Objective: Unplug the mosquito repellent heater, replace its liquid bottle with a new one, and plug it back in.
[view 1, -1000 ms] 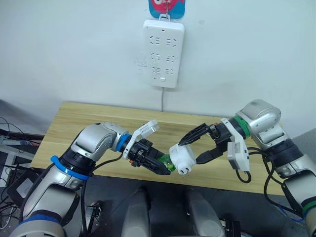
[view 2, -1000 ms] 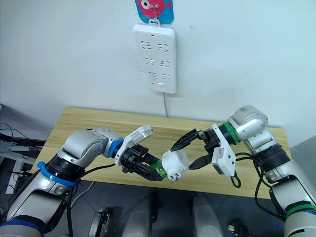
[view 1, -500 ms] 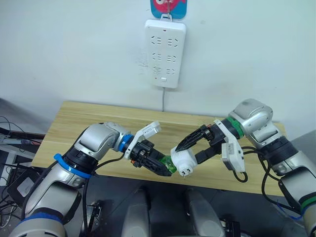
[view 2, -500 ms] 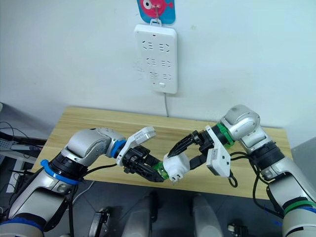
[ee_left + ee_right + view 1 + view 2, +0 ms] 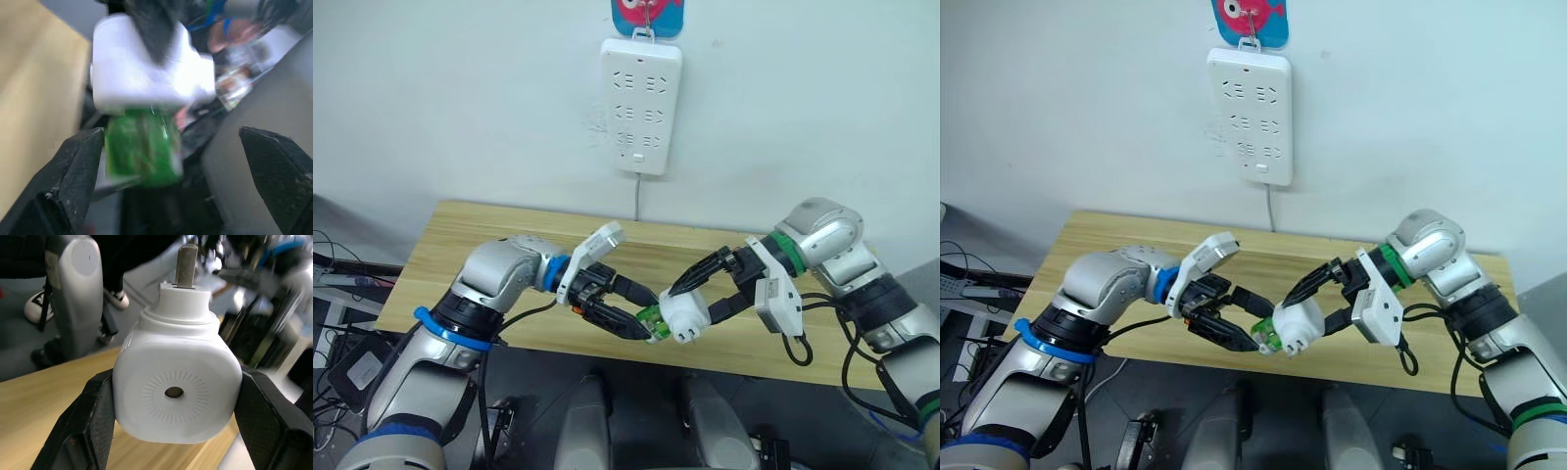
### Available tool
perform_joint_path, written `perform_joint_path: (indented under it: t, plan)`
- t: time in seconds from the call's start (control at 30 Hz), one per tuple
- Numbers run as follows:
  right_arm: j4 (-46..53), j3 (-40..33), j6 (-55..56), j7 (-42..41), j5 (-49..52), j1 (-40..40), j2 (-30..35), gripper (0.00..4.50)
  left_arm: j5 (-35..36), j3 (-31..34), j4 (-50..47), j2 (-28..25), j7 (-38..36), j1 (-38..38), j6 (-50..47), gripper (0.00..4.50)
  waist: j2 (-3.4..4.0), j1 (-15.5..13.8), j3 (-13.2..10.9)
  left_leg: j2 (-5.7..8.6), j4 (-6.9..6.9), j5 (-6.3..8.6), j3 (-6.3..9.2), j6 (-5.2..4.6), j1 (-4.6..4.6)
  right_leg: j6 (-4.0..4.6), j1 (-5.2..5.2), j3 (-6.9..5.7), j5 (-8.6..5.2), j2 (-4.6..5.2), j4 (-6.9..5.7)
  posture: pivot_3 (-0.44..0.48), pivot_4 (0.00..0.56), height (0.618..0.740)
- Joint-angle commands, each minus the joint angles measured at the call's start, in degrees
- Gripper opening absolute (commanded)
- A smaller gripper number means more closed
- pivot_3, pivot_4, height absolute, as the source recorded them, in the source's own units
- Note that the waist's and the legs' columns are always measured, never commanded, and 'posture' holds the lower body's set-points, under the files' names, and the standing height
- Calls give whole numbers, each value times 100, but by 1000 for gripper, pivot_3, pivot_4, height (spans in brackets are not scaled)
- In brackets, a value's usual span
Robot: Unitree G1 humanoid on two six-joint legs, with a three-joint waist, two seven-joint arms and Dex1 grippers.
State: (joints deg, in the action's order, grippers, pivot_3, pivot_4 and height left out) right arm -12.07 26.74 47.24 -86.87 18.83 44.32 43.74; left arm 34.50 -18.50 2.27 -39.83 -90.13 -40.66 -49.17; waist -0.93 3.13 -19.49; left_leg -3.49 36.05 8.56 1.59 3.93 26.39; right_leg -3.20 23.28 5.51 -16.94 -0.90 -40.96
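while the power strip (image 5: 641,106) hangs on the wall above the far edge of the wooden table (image 5: 460,245), both arms meet well below it, over the table's near edge. the right gripper (image 5: 697,296) has its two black fingers closed against opposite sides of the mosquito repellent heater (image 5: 684,316), holding it off the table with its plug prongs pointing down and toward the robot. the green liquid bottle (image 5: 652,321) sticks out of the heater on the side toward the left arm. the left gripper (image 5: 641,311) is spread wide around the bottle, its fingers (image 5: 73,196) apart from the bottle on both sides.
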Motion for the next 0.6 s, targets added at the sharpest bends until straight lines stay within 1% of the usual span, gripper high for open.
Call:
perform_joint_path:
  t: [0.03,0.07,0.1,0.2,0.23,0.27,0.3,0.37,0.43,0.47,0.53,0.6]
  plan:
    - [424,-545,-1624,632,-110,-518,495,3004,-332,435,-696,-278,183,199,953,4500,0,-7,0,0,-1,0,1,0,1,1,0,0,0,2,0,-29,280,740]
    - [566,-620,-2004,736,-127,-642,591,3004,-416,493,-808,-318,230,268,1191,4500,0,-13,0,0,-1,0,1,0,1,2,0,0,-1,4,1,-27,279,740]
    - [963,-733,-3315,1145,155,-875,814,3004,-738,585,-946,-289,522,398,1776,4500,1,-18,0,0,-1,0,0,0,1,3,0,0,-2,7,1,-23,275,740]
    - [1888,-1024,-6287,1997,865,-1267,1191,3004,-1463,752,-1107,-118,1156,674,3226,4500,1,-34,2,-4,-1,0,1,0,1,5,0,2,-3,12,-1,-19,272,740]
    - [2147,-1143,-7269,2306,1253,-1280,1228,3004,-1683,805,-1083,50,1542,711,3555,4500,2,-32,3,-2,0,0,-1,1,2,5,1,4,-3,12,0,-17,271,740]
    - [2343,-1347,-8459,2817,1802,-1216,1149,3004,-1924,840,-1096,224,1957,788,3853,4500,-1,-29,5,-2,0,0,-6,0,0,5,0,7,-3,13,-1,-17,271,740]
    - [2485,-1523,-9294,3183,2170,-1165,1061,3003,-2081,861,-1103,344,2234,844,4027,4500,-5,-24,9,0,3,-2,-6,2,2,5,0,7,-3,11,0,-15,270,740]
    - [2429,-2055,-10926,4115,2856,-920,604,3003,-2329,873,-1163,634,2795,1089,4249,4500,-11,3,14,-3,3,-2,-9,2,2,4,0,9,-3,9,2,-15,270,740]
    - [2243,-2579,-12202,4873,3112,-691,116,3003,-2809,709,-1084,724,3112,1251,4806,4500,-16,30,18,-4,2,-1,-11,2,1,4,0,11,-2,3,4,-15,270,740]
    - [2222,-2777,-12609,5114,3146,-623,-59,3003,-2965,651,-1049,731,3179,1282,5000,4500,-16,19,18,-3,1,-1,-10,2,3,4,2,11,-2,2,3,-22,275,740]
    - [2132,-3351,-13529,5702,3020,-420,-620,3003,-3415,461,-931,896,3554,1257,5305,4500,-16,1,18,0,-3,-1,-6,1,10,3,9,7,-2,-1,5,-25,275,740]
    - [2028,-3751,-13937,6317,3066,-319,-1007,3003,-3880,201,-786,1016,3820,1181,5559,4500,-17,-12,19,3,-3,-1,-8,1,23,2,19,8,-2,0,8,-33,281,740]
